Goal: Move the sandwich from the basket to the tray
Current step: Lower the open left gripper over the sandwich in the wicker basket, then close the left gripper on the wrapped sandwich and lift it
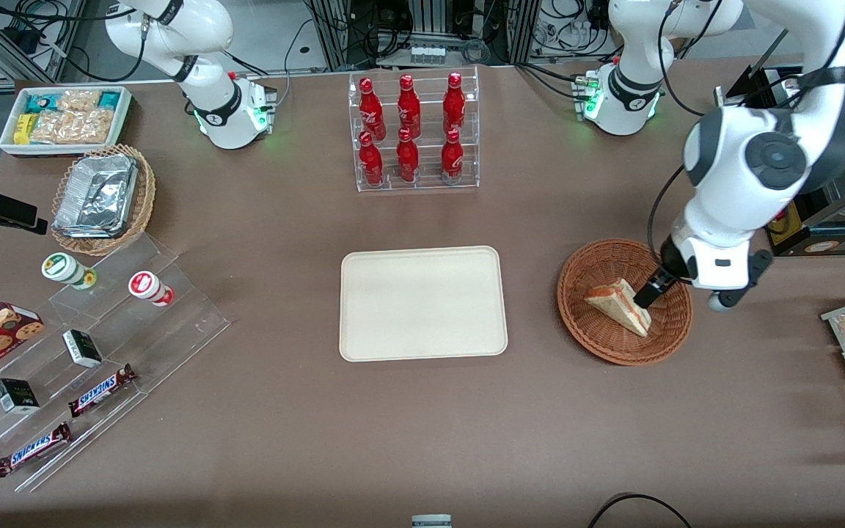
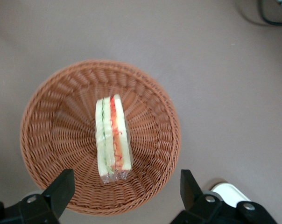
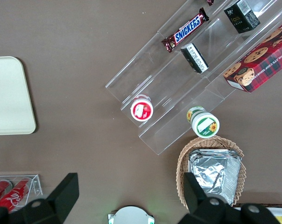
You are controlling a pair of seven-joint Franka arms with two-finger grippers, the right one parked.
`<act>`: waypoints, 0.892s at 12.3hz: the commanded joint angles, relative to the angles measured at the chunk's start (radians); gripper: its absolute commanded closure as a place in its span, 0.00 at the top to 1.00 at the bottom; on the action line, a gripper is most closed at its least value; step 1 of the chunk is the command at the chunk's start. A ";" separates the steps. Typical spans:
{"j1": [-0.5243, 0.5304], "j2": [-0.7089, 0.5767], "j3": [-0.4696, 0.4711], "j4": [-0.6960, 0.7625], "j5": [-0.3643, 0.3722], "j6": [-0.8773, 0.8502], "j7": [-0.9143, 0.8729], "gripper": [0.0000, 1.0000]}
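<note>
Brown tabletop carries the basket, with the sandwich lying in it. Above the basket hovers the gripper, fingers spread wide and empty. Next comes lowering astride the sandwich, then carrying it to the tray beside the basket.

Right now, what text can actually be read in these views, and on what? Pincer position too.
"SNICKERS": bar on the clear stepped stand
"SNICKERS": second bar, nearer the front camera
"SNICKERS": one bar, right wrist view
"CHOCOLATE CHIP SHORTBREAD": red cookie box; blurry, best guess
Red bottles, round tubs, dark boxes: print unreadable
Pincer open over the sandwich in the basket
</note>
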 commanded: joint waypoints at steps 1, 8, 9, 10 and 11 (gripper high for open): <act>-0.010 -0.016 0.006 -0.101 0.001 0.067 -0.078 1.00; -0.053 0.142 0.007 -0.103 0.001 0.189 -0.174 1.00; -0.054 0.154 0.007 -0.103 0.004 0.189 -0.174 1.00; -0.054 0.160 0.007 -0.103 0.007 0.191 -0.174 1.00; -0.053 0.166 0.009 -0.100 0.007 0.195 -0.174 1.00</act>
